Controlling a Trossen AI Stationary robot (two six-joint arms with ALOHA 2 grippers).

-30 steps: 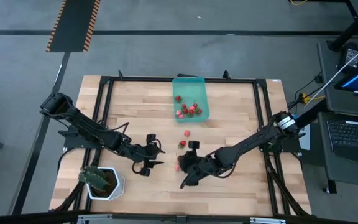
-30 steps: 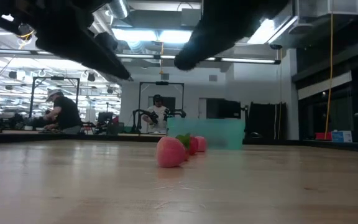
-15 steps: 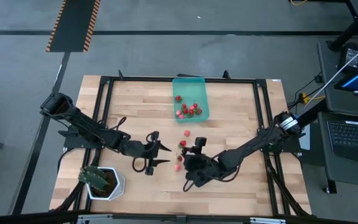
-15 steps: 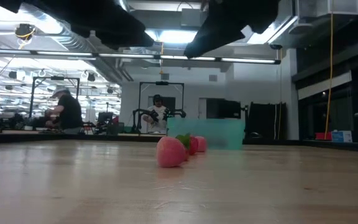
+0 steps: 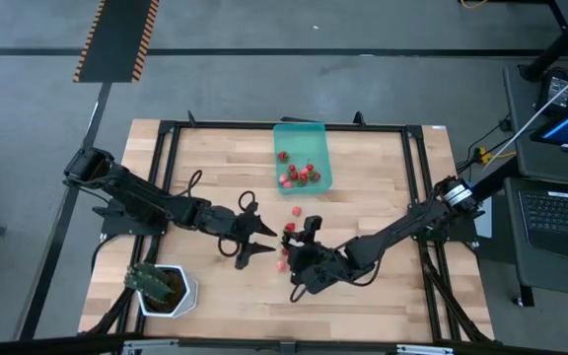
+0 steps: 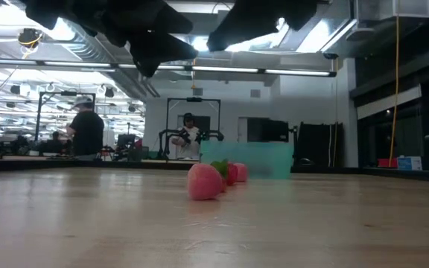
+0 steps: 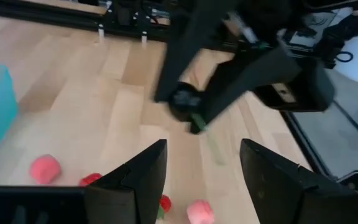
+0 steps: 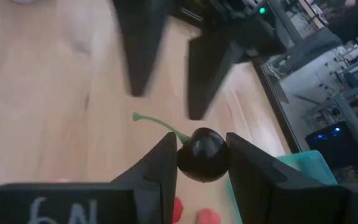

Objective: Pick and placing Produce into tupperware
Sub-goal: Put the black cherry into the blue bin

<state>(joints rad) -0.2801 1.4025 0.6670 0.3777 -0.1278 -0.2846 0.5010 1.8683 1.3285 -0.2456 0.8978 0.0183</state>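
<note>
The teal tupperware (image 5: 302, 148) stands at the table's far middle with several red fruits in it. Four loose strawberries lie on the wood nearer: a pink one (image 5: 296, 211), two red ones and a pink one (image 5: 282, 264). My right gripper (image 8: 202, 152) hangs above them, shut on a dark berry (image 8: 204, 154) with a green stem. My left gripper (image 5: 264, 240) hovers open just left of the loose fruit, pointing at the right gripper, with nothing between its fingers. My right gripper pinches the berry's round body (image 8: 194, 155) between its two fingers (image 8: 160, 165). It comes slanting down from the table's near right. The berry is lifted clear of the table, and its green stem (image 8: 157, 124) sticks out sideways toward the left gripper.
A white pot with a green plant (image 5: 161, 288) stands at the near left corner. Black frame rails (image 5: 171, 158) run along the table's edges. Bare wood lies left of and near the loose fruit. People sit at benches in the room beyond.
My left gripper has moved toward the table's right edge and a little up, closer to the right gripper, rolling its wrist and staying open. My right gripper has turned its wrist almost on the spot, still shut on the berry. The loose strawberries have not moved.
</note>
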